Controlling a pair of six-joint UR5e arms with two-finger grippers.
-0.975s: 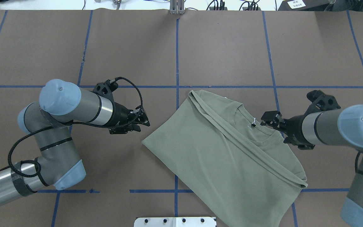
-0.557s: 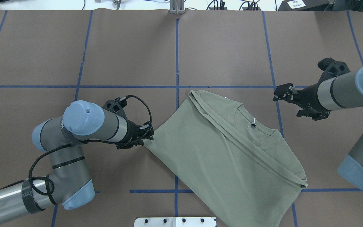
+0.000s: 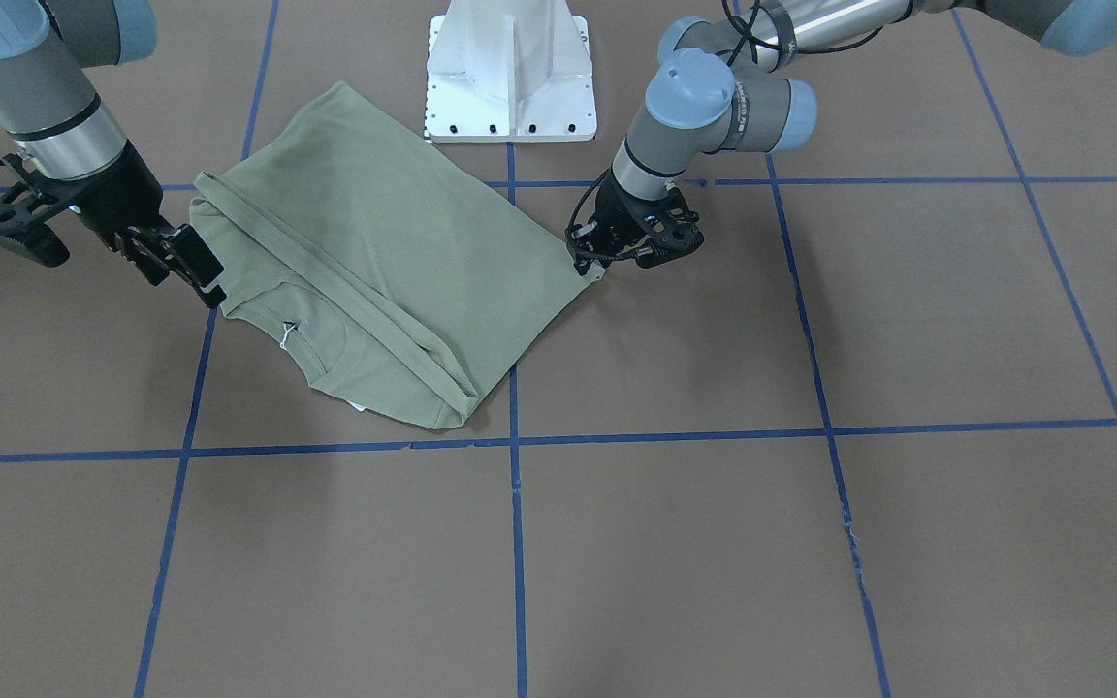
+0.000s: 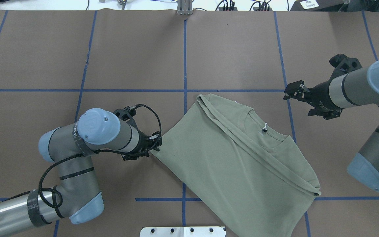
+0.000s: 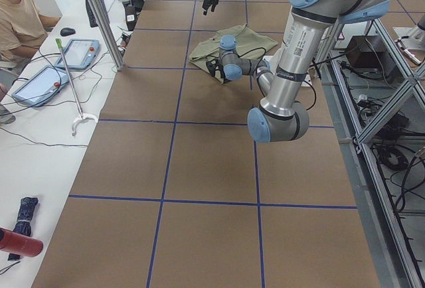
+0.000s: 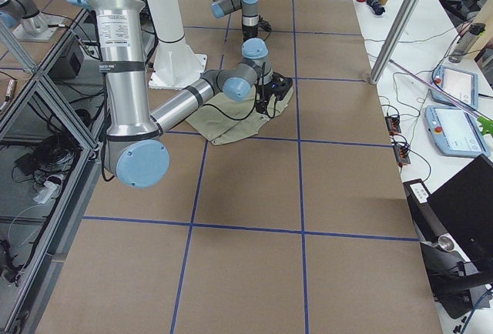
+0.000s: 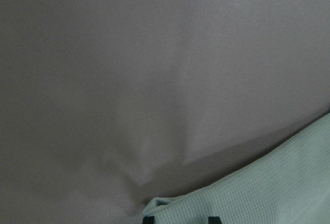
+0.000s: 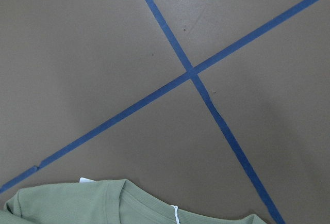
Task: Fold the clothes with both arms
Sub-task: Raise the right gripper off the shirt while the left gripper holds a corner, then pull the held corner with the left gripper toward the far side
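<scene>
Sage-green shirt [image 3: 374,252] lies folded on the table [image 3: 811,388], upper left of centre in the front-facing view, with the left gripper [image 3: 600,260] at its right corner. Overhead, the right gripper [image 4: 296,103] hangs spread and empty at upper right, apart from the shirt. The left wrist view shows that corner between the fingertips [image 7: 212,220]; whether they clamp it, I cannot tell.
</scene>
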